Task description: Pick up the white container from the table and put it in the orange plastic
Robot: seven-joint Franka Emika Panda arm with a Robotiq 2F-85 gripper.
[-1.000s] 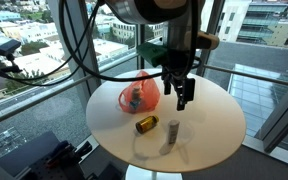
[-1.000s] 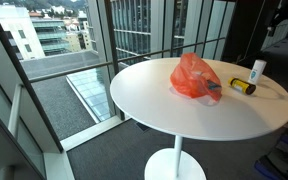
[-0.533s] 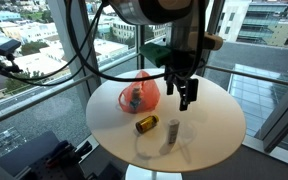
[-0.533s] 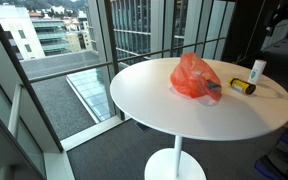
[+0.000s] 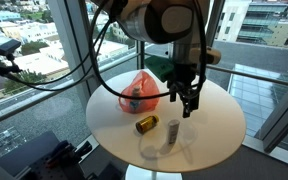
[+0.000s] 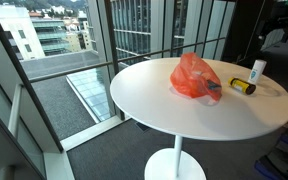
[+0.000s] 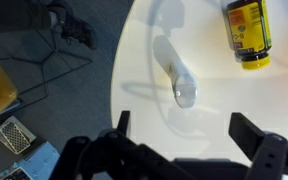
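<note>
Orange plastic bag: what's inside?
A dark bluish item shows through the orange plastic bag; its identity and anything beneath are covered. The white container sits outside, on the table.

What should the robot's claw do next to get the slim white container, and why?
Probably move forward and down over the slim white container: the open gripper hangs above the round white table, and the container sits just ahead of its spread jaws, untouched.

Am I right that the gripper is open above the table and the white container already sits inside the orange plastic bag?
Not quite: the white container is outside the orange plastic bag; in an exterior view it stands on the table beside the yellow-labelled bottle. The gripper is indeed open above the table.
</note>
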